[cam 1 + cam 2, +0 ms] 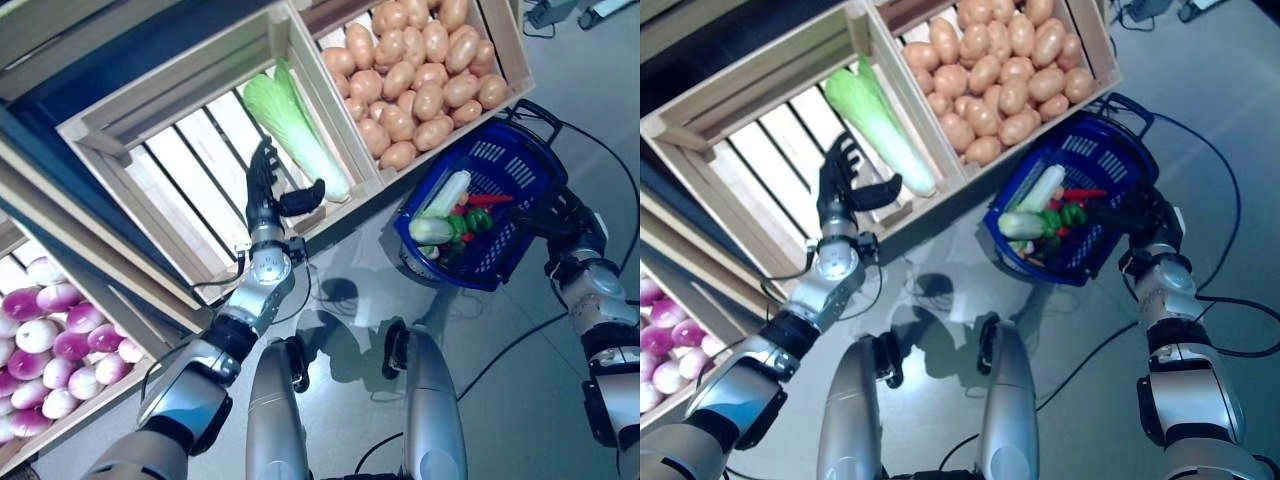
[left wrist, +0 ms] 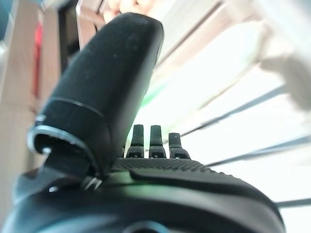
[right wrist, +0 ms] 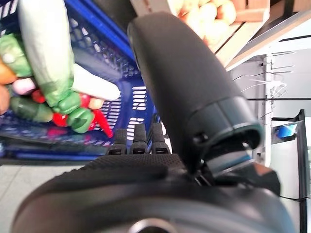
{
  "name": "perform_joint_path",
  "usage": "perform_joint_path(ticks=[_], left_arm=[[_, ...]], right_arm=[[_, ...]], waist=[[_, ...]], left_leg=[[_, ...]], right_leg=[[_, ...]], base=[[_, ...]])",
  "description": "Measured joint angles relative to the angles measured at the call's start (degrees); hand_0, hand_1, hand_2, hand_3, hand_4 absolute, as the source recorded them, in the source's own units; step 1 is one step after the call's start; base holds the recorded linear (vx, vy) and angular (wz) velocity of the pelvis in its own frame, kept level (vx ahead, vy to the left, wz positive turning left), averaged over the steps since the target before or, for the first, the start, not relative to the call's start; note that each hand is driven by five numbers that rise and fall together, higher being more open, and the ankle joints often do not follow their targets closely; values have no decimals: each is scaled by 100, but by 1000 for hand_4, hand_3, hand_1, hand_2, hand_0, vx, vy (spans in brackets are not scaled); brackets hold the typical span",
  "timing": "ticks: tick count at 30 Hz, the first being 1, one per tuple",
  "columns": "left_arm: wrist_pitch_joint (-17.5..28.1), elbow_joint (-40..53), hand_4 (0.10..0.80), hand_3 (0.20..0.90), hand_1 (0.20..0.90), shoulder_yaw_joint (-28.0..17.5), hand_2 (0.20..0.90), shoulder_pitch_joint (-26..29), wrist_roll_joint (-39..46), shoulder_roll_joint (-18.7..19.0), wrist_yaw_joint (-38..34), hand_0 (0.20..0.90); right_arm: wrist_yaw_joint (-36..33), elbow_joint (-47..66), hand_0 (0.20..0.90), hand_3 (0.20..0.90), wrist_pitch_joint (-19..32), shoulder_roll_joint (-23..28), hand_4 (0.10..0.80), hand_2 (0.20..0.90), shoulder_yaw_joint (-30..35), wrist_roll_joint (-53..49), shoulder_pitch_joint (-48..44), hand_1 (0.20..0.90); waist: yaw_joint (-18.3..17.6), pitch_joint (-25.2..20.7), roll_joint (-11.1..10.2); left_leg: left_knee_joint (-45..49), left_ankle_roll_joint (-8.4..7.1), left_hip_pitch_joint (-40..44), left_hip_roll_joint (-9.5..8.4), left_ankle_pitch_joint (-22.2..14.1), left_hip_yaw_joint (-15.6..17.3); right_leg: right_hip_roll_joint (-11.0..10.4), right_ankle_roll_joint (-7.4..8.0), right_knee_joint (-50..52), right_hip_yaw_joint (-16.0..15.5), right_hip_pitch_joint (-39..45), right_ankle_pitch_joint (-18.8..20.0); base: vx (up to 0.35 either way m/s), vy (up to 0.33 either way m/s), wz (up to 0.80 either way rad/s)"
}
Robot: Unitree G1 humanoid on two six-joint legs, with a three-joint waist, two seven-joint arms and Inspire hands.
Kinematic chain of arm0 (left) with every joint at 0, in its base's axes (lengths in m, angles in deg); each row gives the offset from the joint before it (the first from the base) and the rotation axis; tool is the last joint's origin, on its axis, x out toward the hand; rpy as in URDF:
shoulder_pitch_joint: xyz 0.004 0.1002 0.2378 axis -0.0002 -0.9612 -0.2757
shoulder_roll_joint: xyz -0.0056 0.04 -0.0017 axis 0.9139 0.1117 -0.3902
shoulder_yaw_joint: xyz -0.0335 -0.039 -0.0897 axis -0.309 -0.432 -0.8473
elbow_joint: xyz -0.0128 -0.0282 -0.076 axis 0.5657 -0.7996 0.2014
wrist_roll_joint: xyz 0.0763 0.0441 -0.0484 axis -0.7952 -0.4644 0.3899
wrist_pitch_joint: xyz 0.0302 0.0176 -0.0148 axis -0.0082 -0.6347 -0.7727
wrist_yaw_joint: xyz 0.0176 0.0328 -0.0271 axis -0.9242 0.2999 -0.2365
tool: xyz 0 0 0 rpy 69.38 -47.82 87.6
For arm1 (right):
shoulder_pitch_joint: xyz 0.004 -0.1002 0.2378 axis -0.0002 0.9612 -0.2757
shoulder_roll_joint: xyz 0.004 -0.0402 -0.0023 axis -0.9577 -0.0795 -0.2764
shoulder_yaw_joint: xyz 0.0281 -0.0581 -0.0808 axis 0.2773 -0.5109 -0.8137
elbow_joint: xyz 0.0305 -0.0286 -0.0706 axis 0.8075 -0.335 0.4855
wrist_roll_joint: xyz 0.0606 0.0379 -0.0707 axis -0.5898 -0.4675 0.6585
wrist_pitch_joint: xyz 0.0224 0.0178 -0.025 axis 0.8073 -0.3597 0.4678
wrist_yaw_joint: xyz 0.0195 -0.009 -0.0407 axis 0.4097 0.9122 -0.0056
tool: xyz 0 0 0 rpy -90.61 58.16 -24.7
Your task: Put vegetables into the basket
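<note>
My left hand (image 1: 264, 200) is open inside a slatted wooden crate (image 1: 150, 105), fingers straight and thumb out. It holds nothing. A long green and white cabbage (image 1: 295, 120) lies just to its right, close to the thumb; I cannot tell whether they touch. The blue plastic basket (image 1: 520, 165) stands on the floor below the stand's right end. In it lie a white radish (image 1: 447, 192), a pale green vegetable (image 1: 430, 231), green peppers (image 1: 470, 222) and a red chilli (image 1: 490, 199). My right hand (image 1: 570, 215) is open beside the basket's rim; its wrist view shows the basket (image 3: 116, 58).
The tilted wooden stand (image 1: 300, 60) has crates side by side, with a wooden partition between the cabbage crate and the one to its right. A lower shelf (image 1: 90, 410) juts out at the left. Grey floor (image 1: 500, 340) lies around the basket.
</note>
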Motion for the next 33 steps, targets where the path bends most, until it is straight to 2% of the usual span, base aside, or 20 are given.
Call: perform_joint_path(ticks=[4,11,17,19,22,25,31,33], left_arm=[[-300,-477,800,900,900,421,900,692,-1099,507,-37,900],[-478,-1266,800,900,900,596,900,901,-2004,1277,119,900],[-564,-1514,800,900,900,626,900,900,-2260,1408,217,900],[-590,-1541,800,900,900,674,900,900,-2520,1488,248,900],[-608,-1541,800,900,900,888,900,902,-2848,1752,268,900],[-651,-1592,800,900,900,906,900,903,-3024,1856,270,900],[-708,-1707,800,900,900,1183,900,921,-3748,2216,280,900],[-713,-1710,800,900,900,1545,900,1043,-4138,2392,376,900]], right_arm=[[213,-6,900,900,1,3,800,900,-140,-7,53,900],[387,-131,900,900,9,5,800,900,-141,-5,615,900],[480,-320,900,900,10,5,800,900,-145,24,1051,900],[545,-328,900,900,13,10,800,900,-179,355,1092,900],[682,-194,900,900,21,12,800,900,-263,464,1110,900],[735,-121,900,900,74,11,800,900,-264,462,1118,900],[812,-91,900,900,186,12,800,900,-264,463,1113,900],[836,-86,900,900,186,12,800,900,-266,463,1112,900]], waist=[[-191,0,-2],[-427,-1,-1],[-442,-1,0],[-456,-1,1],[-484,0,3],[-482,0,7],[-455,3,17],[-435,4,19]], left_leg=[[5,1,53,63,-52,96],[4,-23,163,152,-113,264],[13,-16,164,166,-117,336],[13,-9,152,173,-120,349],[5,-24,108,190,-112,358],[-24,-70,89,188,-86,364],[-65,-87,93,186,-77,384],[-71,-98,85,183,-71,395]], right_leg=[[77,23,-24,104,-22,16],[133,16,-14,250,-65,19],[132,9,30,315,-141,21],[135,7,34,324,-175,23],[143,-4,47,321,-240,24],[147,-28,52,320,-277,19],[139,-54,54,314,-304,8],[132,-55,63,322,-326,7]], base=[[-1,28,-14],[0,44,-14],[-30,18,-5],[-49,4,-4],[-39,0,-3],[0,0,0],[-31,28,0],[-18,18,-1]])
